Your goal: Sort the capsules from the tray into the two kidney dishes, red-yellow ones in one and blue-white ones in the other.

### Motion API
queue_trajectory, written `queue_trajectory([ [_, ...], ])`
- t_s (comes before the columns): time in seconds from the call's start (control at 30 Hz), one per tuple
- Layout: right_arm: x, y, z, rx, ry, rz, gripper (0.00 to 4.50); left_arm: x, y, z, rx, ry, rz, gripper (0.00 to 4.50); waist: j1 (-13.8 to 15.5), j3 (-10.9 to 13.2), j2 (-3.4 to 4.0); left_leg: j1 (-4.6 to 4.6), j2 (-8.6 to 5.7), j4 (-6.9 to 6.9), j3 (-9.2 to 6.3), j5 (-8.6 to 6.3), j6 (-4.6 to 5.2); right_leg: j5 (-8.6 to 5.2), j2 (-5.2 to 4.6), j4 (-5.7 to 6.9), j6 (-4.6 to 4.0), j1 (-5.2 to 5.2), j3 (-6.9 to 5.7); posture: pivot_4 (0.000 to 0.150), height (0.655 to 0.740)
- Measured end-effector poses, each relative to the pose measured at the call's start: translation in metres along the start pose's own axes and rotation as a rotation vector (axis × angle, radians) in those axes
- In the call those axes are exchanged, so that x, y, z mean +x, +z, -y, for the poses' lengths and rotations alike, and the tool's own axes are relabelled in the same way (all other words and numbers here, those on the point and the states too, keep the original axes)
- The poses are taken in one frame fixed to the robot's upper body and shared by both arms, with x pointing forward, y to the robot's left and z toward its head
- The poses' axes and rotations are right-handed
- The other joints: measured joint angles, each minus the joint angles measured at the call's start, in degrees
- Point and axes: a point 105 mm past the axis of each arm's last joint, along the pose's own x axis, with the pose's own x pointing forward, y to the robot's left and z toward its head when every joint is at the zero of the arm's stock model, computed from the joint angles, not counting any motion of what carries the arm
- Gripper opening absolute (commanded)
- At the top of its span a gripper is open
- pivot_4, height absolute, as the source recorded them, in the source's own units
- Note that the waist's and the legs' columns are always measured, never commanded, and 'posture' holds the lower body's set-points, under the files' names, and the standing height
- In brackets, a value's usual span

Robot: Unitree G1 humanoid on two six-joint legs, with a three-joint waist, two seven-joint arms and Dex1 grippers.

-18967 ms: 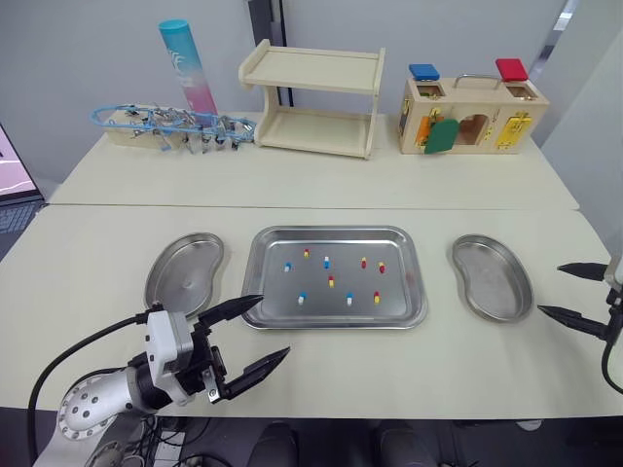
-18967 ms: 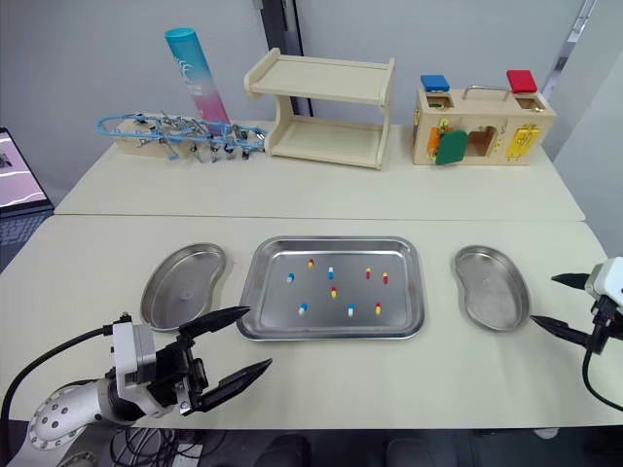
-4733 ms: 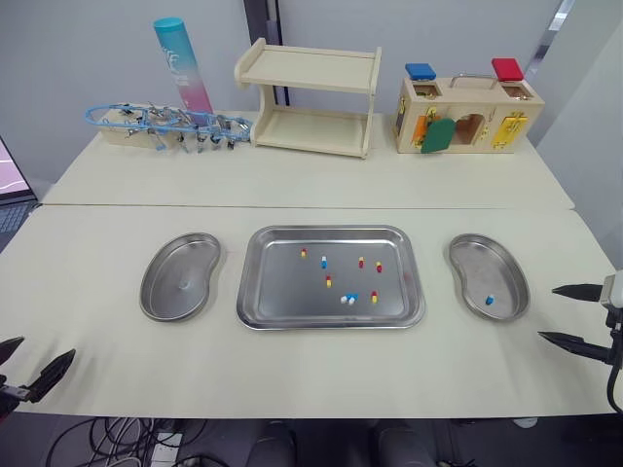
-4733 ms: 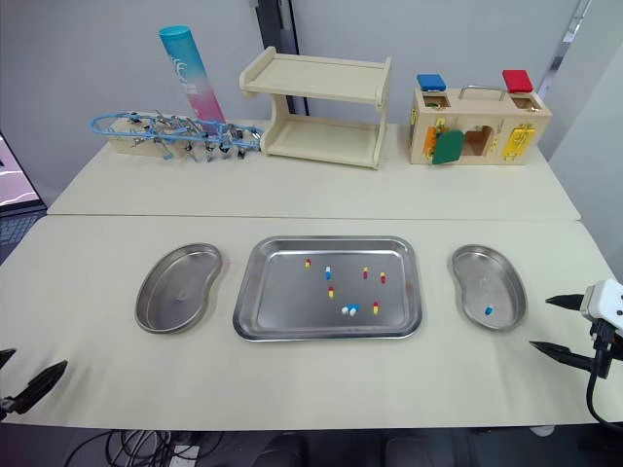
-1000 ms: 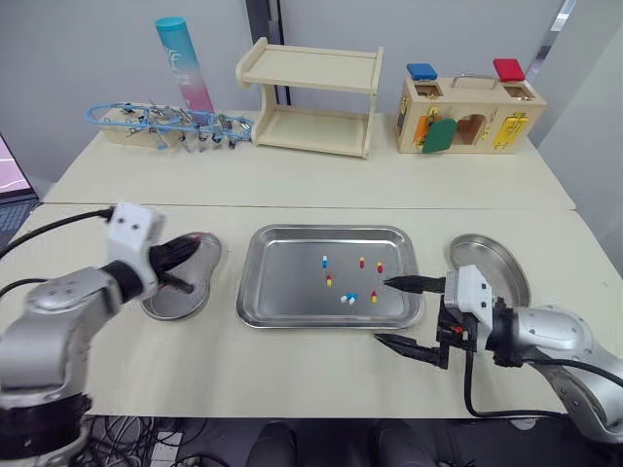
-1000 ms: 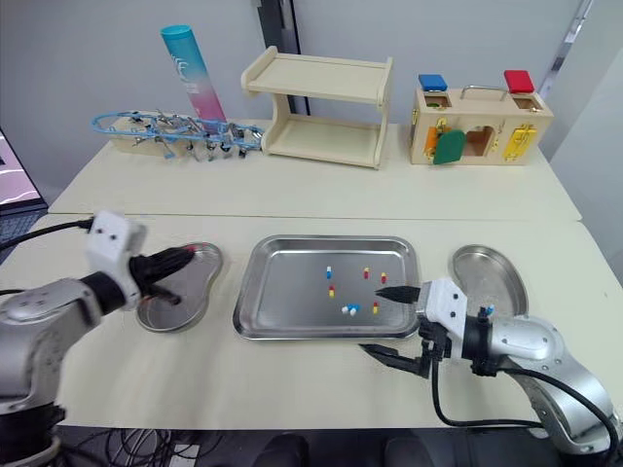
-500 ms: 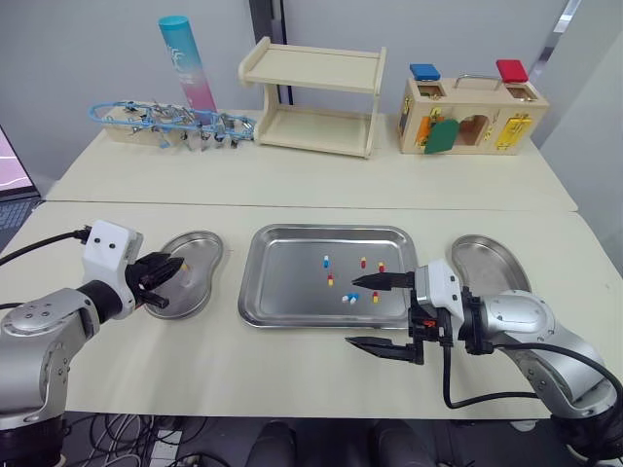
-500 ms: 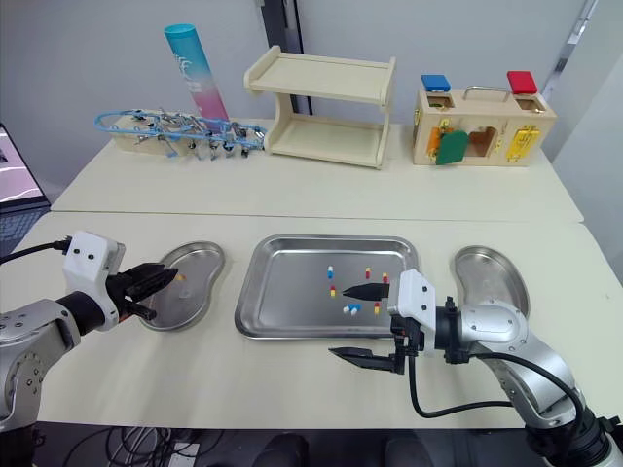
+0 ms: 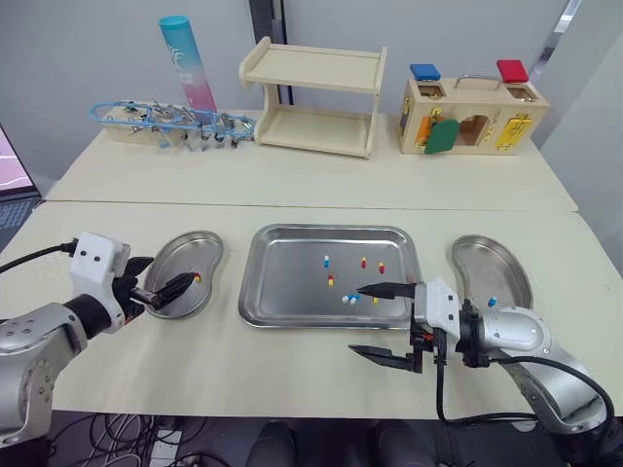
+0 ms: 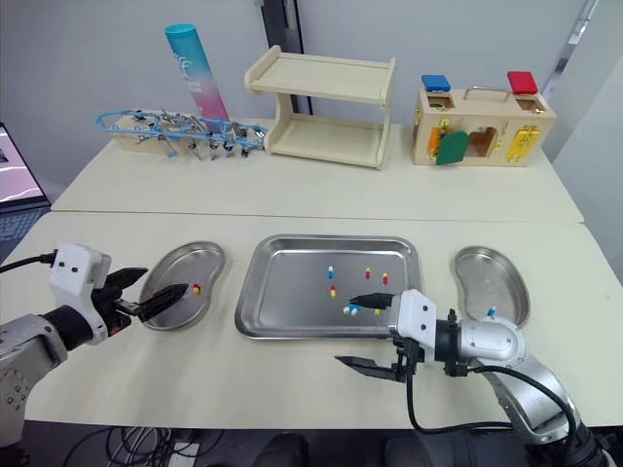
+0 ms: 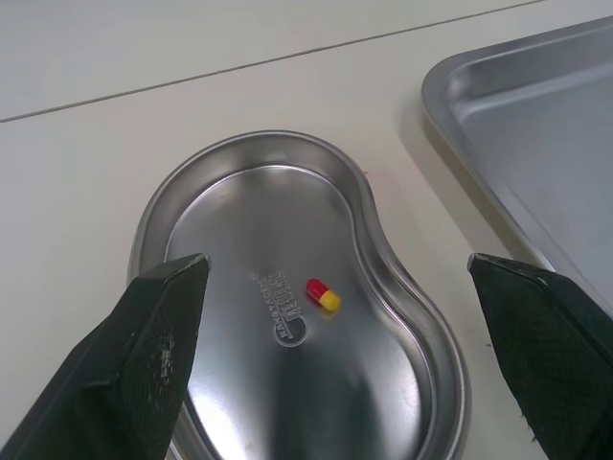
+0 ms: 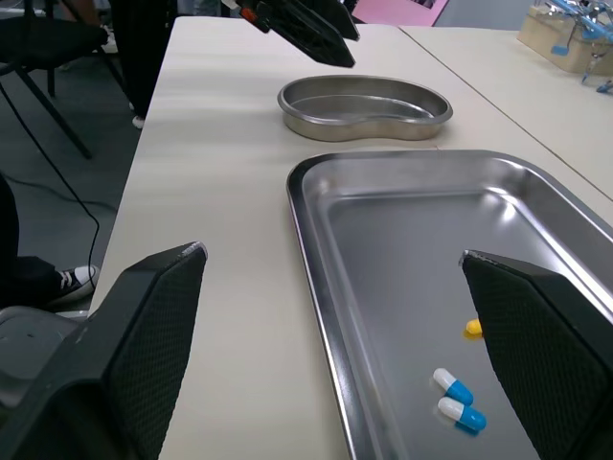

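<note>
The steel tray (image 9: pixel 255 292) sits mid-table with several capsules: a pair of blue-white capsules (image 9: pixel 348 300), another blue-white one (image 9: pixel 326 261) and several red-yellow ones (image 9: pixel 363 263). In the left kidney dish (image 9: pixel 185 248) lies one red-yellow capsule (image 11: pixel 323 295). My left gripper (image 9: pixel 161 277) is open above that dish's near side, holding nothing. The right kidney dish (image 9: pixel 477 255) holds one blue-white capsule (image 9: pixel 492 302). My right gripper (image 9: pixel 358 319) is open at the tray's front right edge, one finger over the tray near the blue-white pair (image 12: pixel 455 401), the other over the table in front.
On the back table stand a wooden shelf (image 9: pixel 311 97), a wooden latch box (image 9: pixel 472 117), a blue-pink tube (image 9: pixel 188 63) and a rack of clips (image 9: pixel 165 125). A seam runs between the two tables behind the dishes. A laptop edge (image 9: pixel 8 165) shows at far left.
My left gripper has opened over the left dish, and a red-yellow capsule now lies in it. My right gripper has drifted slightly toward the tray's front edge, still open.
</note>
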Motion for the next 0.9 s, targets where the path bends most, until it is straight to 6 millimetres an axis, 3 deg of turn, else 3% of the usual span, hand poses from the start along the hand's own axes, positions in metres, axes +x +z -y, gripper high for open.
queue_trajectory([
  [0.17,-0.003,-0.003,-0.002,-0.022,-0.011,0.001,4.50,-0.025,0.001,-0.010,0.017,0.015,0.035,4.49,0.0,0.0,0.00,0.01,0.00,-0.01,0.01,0.00,0.00,0.00,0.00,0.00,-0.01,0.01,0.00,0.150,0.7400],
  [0.3,-0.005,-0.004,0.001,-0.025,-0.022,0.000,4.50,-0.050,-0.010,-0.020,0.013,0.039,0.023,4.49,0.0,0.0,0.00,0.01,0.00,-0.02,0.02,0.00,0.00,-0.01,0.00,-0.02,-0.01,0.01,0.01,0.150,0.7400],
  [0.4,-0.017,-0.006,0.006,-0.019,-0.059,-0.027,4.50,-0.065,-0.019,-0.027,0.027,0.070,0.018,4.49,0.1,0.0,-0.01,0.01,0.00,-0.02,0.05,-0.01,0.00,-0.01,-0.02,-0.05,-0.01,0.03,0.02,0.150,0.7400],
  [0.6,-0.093,-0.027,0.031,-0.003,-0.260,-0.239,4.50,-0.103,-0.072,-0.044,-0.007,0.230,-0.069,4.49,0.3,-0.1,-0.10,0.04,-0.01,-0.04,0.11,-0.01,0.01,-0.01,-0.07,-0.05,-0.02,0.07,0.00,0.150,0.7400],
  [0.9,-0.198,-0.061,0.022,0.088,-0.402,-0.499,4.50,-0.113,-0.088,-0.053,-0.010,0.277,-0.063,4.49,0.2,-0.1,-0.24,0.10,-0.01,-0.03,0.15,-0.01,0.01,-0.01,-0.07,-0.07,-0.02,0.17,0.03,0.150,0.7400],
])
